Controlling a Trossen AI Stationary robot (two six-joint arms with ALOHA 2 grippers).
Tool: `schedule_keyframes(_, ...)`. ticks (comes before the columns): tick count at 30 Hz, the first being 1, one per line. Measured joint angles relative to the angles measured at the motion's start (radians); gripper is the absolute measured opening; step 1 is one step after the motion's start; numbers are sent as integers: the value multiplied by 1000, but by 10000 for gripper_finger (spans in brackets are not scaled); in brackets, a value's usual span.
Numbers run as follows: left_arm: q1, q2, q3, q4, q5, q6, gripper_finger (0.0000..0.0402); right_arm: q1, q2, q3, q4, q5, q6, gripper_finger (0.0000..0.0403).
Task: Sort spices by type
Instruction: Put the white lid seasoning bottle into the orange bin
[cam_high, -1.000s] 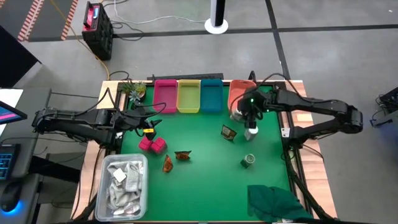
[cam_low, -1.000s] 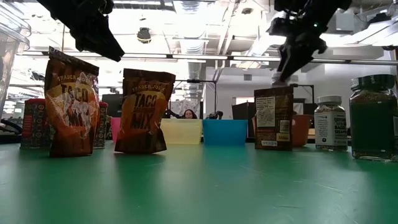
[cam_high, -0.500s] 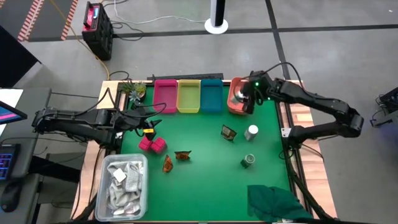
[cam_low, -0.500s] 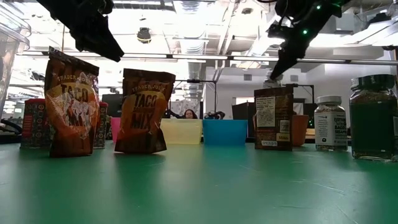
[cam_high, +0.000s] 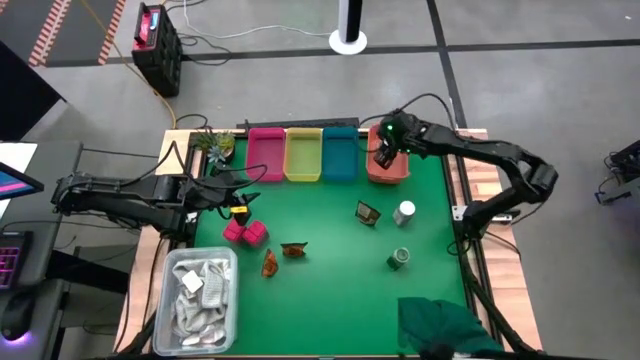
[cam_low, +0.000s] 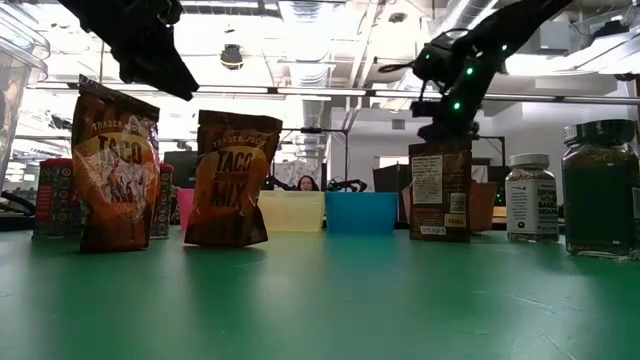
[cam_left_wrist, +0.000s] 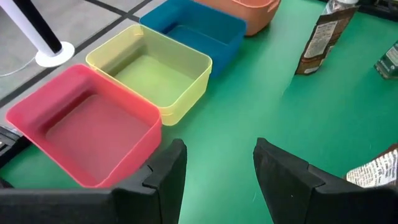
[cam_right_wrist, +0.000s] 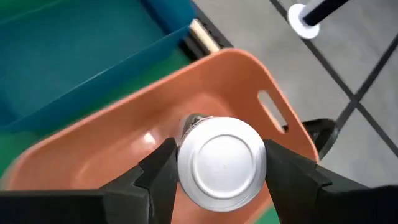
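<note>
— What do you see from above?

— The right tool (cam_high: 386, 157) is over the orange bin (cam_high: 400, 172) at the far edge of the green surface (cam_high: 330, 230). Beside that bin stand the blue bin (cam_high: 340, 155), the yellow bin (cam_high: 304, 155) and the pink bin (cam_high: 266, 155). A second white-capped jar (cam_high: 404, 212) and a dark packet (cam_high: 368, 213) are near the orange bin, and a green jar (cam_high: 399, 259) is closer to the front. Two pink cubes (cam_high: 245, 232) and two brown sachets (cam_high: 282, 256) lie in the middle. The left tool (cam_high: 238, 188) waits at the left side.

— And from the level of the surface?

— Two taco mix sachets (cam_low: 231, 180) stand upright. The dark packet (cam_low: 440, 191) is upright too, with a white-capped jar (cam_low: 530, 197) and a green jar (cam_low: 600, 189) to its right.

— The left wrist camera?

— The left tool (cam_left_wrist: 216, 165) has its fingers spread and holds nothing, in front of the pink bin (cam_left_wrist: 87, 134) and the yellow bin (cam_left_wrist: 152, 68).

— The right wrist camera?

— The right tool (cam_right_wrist: 221, 163) is pinching a white-capped jar (cam_right_wrist: 221, 160), which hangs above the inside of the orange bin (cam_right_wrist: 261, 81).
</note>
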Motion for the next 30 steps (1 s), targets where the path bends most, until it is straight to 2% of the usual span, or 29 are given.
schedule_keyframes(5,0,0,0,-21,20,-5,178,6,39,0,45,-12,-29,228)
schedule_keyframes(11,0,0,0,-40,21,-21,178,35,35,0,34,-142,-78,228)
schedule_keyframes(17,0,0,0,-39,21,-22,178,54,28,1,27,-143,-108,228)
schedule_keyframes(22,0,0,0,-39,21,-21,178,27,28,1,10,-138,-77,230)
schedule_keyframes(30,0,0,0,-39,20,-21,178,29,24,4,-126,-152,-39,231)
